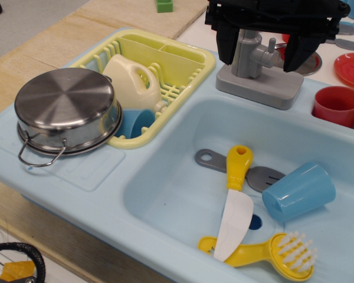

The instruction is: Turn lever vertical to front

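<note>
The grey toy faucet stands on its grey rectangular base [259,87] at the sink's back rim. Its column [245,54] is upright. The lever [266,58] is a short grey arm jutting right from the column, with a thin upright peg on it. My black gripper [261,62] hangs over the faucet, open. One finger [226,44] is left of the column and the other finger [297,53] is right of the lever's end. The jaws straddle the column and lever; I cannot tell if either finger touches them.
The light blue sink [165,194] holds a grey spatula [211,159], a yellow-handled knife [236,200], a blue cup [300,190] and a yellow brush [271,252]. A yellow dish rack [192,62] and steel pot [68,109] sit left. A red cup [336,105] stands right.
</note>
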Robot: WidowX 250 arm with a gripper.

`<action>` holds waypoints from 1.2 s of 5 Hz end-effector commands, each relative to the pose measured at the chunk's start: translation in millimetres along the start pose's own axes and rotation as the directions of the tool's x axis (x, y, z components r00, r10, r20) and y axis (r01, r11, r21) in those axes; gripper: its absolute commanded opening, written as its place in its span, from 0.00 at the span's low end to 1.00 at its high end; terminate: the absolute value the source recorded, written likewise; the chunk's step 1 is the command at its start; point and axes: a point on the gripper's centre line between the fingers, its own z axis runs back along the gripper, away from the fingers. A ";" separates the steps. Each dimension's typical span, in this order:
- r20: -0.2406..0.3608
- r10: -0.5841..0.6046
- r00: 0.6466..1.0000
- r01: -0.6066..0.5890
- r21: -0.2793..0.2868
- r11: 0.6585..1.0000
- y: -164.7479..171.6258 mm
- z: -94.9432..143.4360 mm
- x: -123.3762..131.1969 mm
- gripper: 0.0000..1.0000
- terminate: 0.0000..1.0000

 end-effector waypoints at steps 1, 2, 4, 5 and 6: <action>0.000 0.000 1.000 0.000 0.000 1.000 0.0 0.0 0.0 1.00 0.00; 0.033 -0.039 0.999 0.040 -0.021 0.999 -2.0 -0.7 4.5 1.00 0.00; 0.062 -0.126 0.990 0.128 -0.036 0.991 -13.0 2.1 23.3 1.00 0.00; 0.071 -0.156 0.985 0.160 -0.044 0.986 -16.2 1.1 31.7 1.00 0.00; 0.068 -0.180 0.981 0.184 -0.054 0.981 -18.2 -1.0 37.0 1.00 0.00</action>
